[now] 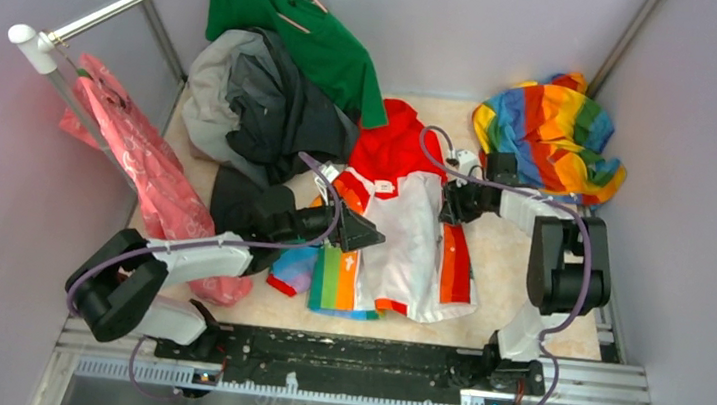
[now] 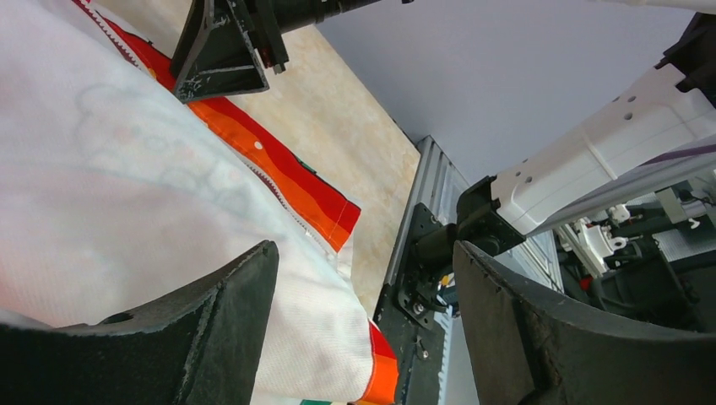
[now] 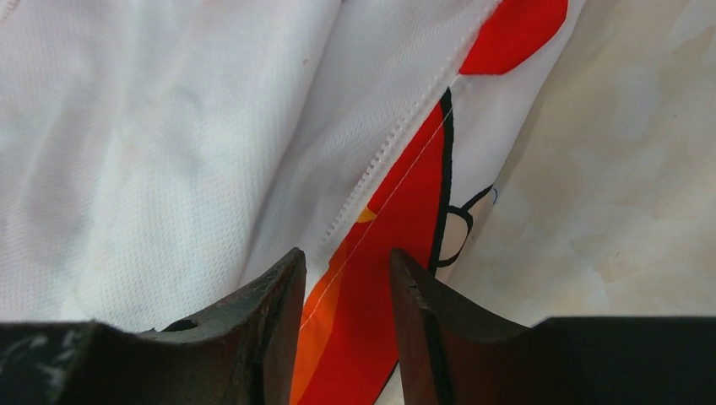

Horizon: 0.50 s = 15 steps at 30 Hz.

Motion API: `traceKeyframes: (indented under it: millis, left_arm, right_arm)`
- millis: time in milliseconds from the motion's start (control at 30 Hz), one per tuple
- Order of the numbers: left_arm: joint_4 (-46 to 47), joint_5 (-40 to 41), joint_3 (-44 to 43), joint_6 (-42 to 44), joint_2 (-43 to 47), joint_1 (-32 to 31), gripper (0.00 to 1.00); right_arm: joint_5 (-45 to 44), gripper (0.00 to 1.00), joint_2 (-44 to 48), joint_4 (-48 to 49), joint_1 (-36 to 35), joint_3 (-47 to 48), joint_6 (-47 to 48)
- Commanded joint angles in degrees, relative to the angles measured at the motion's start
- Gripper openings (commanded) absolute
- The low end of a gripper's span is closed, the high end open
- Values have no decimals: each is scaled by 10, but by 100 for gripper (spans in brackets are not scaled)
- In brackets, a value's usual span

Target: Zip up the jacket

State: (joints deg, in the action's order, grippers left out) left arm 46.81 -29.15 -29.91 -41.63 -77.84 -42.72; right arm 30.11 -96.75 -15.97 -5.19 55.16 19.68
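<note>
The jacket lay open below both pincers, its zipper teeth not yet joined. The left pincer stood wide apart over the white cloth. The right pincer, slightly apart, hovered just above the zipper edge. It seemed all the zipping was left to do.

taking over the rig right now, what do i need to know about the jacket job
left tool: open, holding nothing, over the jacket's white lining.
right tool: open narrowly, straddling the zipper edge on the opposite front.
jacket: spread open and flat, red hood at the far end.
done: nothing zipped.
to do: bring the front edges together, find the slider (not visible), pull it up.
</note>
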Motion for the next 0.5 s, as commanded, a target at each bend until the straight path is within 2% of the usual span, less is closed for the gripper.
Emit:
traceKeyframes:
  millis: [0, 233, 333, 467]
  left_arm:
    - [31, 20, 10, -15, 15, -7, 82]
    - [-11, 57, -2, -17, 25, -21, 81]
    - [-50, 70, -27, -8, 19, -46, 79]
    - [-94, 91, -61, 4, 6, -83, 76]
  right_arm:
    - [-15, 42, -2, -22, 1, 36, -2]
    - [9, 43, -23, -68, 1, 70, 22]
    - [4, 41, -41, -94, 1, 93, 26]
    - [-12, 41, -37, -82, 1, 89, 14]
